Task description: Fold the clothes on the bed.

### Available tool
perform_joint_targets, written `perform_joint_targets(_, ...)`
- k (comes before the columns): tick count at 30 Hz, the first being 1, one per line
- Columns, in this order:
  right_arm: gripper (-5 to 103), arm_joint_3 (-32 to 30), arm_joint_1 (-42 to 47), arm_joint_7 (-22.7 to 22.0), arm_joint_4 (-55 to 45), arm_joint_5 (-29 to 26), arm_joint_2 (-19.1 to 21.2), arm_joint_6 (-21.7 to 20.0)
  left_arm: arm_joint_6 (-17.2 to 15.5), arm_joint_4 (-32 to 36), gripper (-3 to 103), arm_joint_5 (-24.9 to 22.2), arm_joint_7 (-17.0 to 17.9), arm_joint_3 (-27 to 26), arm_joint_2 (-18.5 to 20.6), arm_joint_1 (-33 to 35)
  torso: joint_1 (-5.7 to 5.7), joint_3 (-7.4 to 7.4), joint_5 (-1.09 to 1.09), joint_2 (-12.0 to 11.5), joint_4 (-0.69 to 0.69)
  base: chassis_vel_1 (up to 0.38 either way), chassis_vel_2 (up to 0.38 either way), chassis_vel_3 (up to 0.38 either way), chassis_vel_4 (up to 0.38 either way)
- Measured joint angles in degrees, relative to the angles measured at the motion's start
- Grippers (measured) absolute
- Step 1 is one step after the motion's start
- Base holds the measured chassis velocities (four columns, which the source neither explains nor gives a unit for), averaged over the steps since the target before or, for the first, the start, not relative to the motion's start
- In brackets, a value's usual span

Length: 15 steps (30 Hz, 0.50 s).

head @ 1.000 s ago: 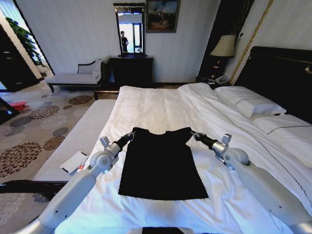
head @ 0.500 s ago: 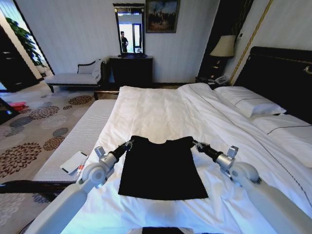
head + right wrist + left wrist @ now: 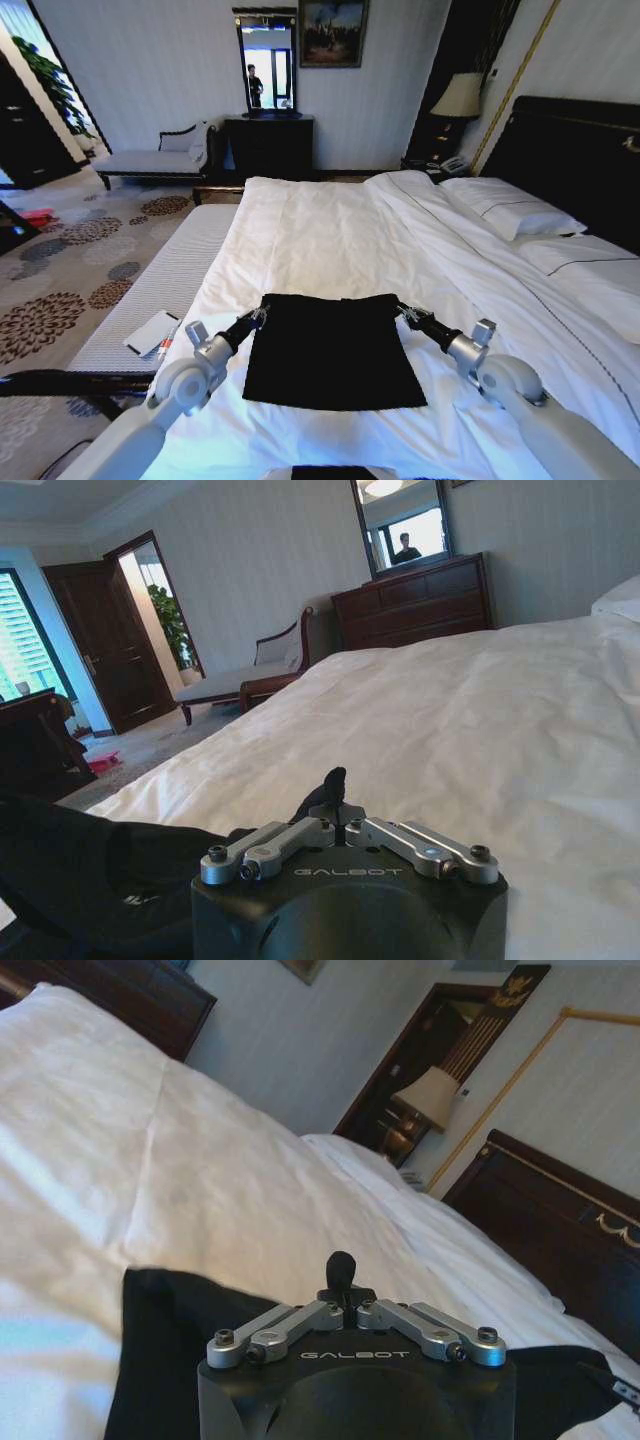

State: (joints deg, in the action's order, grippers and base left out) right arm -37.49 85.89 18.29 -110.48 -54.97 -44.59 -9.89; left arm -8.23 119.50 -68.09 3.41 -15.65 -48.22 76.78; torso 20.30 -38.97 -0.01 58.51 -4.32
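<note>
Two tools are at work in front of you, one at each far corner of the black T-shirt (image 3: 333,350), which lies on the near part of the bed (image 3: 330,240) on the white duvet, well short of the pillows (image 3: 510,212). Your left tool (image 3: 261,313) has its fingers pinched together on the shirt's far left corner, and your right tool (image 3: 401,311) is closed the same way on the far right corner; in the head view both tips touch the fabric at its top edge. The shirt reads as a plain dark trapezoid, its far edge straight between the two tools and its near hem lying flat toward you, with no lettering on the upper face. From the left wrist view you see the closed fingertips (image 3: 341,1266) pressed together above black cloth that spreads to either side, with white bedding and the dark headboard (image 3: 560,1230) beyond. From the right wrist view the fingertips (image 3: 332,780) are likewise together, and black fabric bunches beside the tool's housing. Both arms reach forward from the bottom of the head view, low over the duvet. On the grey bench (image 3: 160,290) just beside the bed, to your left, lies a white-and-dark card (image 3: 152,333), apart from the shirt.
</note>
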Motion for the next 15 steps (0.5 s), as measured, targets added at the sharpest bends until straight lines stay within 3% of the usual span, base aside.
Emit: perform_joint_targets(15, 0, -3.60, 9.19, 1.59, -1.63, 4.29, -5.63, 1.47, 0.60, 2.37, 1, 3.54, -0.79, -2.94, -1.02, 7.86, 0.01, 0.00, 0.01, 0.00, -0.01, 0.000, 0.000, 0.000, 0.000)
